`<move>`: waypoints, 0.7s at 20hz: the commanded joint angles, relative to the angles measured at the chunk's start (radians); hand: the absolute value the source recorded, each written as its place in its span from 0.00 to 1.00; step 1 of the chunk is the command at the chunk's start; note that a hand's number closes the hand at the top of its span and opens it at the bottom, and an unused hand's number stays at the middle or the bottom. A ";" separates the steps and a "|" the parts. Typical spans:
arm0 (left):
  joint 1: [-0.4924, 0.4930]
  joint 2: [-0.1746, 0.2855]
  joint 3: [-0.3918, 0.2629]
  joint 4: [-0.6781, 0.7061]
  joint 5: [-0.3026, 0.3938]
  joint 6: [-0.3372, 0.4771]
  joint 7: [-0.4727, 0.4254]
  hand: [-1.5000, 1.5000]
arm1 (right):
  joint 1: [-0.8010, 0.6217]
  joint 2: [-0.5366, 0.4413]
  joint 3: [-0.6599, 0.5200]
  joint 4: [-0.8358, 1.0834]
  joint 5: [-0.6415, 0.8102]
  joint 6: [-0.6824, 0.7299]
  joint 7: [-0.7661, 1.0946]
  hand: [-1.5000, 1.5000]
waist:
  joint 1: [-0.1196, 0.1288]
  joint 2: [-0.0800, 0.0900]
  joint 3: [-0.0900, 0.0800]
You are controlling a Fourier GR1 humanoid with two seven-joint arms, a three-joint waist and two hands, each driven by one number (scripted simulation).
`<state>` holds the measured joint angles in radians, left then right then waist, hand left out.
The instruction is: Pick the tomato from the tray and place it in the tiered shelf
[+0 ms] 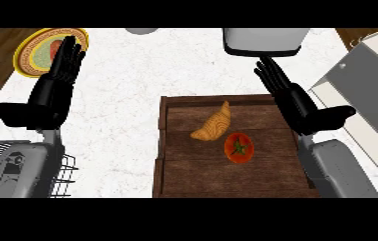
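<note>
Fingers of the right hand were straight and released, holding nothing, along the right edge of the one wooden tray. The tray held one tomato near its middle and one croissant just beyond it. The left hand rested open at the left, fingers overlapping one round plate at far left, which possibly carried food.

Both hands, left and right, fingers straight.
</note>
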<state>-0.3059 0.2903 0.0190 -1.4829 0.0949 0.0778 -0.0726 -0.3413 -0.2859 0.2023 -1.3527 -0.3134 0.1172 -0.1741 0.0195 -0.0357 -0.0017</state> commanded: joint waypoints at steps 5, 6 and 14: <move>0.077 0.027 0.064 0.008 0.034 0.000 0.148 0.50 | -0.015 -0.098 -0.138 -0.184 0.213 -0.326 -0.011 1.00 | -0.057 0.018 -0.001; 0.099 0.003 0.053 0.020 0.024 0.018 0.160 0.50 | -0.017 -0.137 -0.184 -0.210 0.230 -0.360 -0.016 1.00 | -0.081 0.014 -0.002; 0.117 0.066 -0.018 -0.094 0.129 0.043 0.300 0.50 | 0.138 0.025 -0.181 -0.276 0.103 -0.384 -0.015 0.00 | -0.072 0.026 0.003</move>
<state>-0.2501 0.3929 -0.0285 -1.6630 0.2063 0.1070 0.2075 -0.2389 -0.2825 0.0046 -1.5664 -0.1876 -0.2898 -0.1650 -0.0478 -0.0524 0.0996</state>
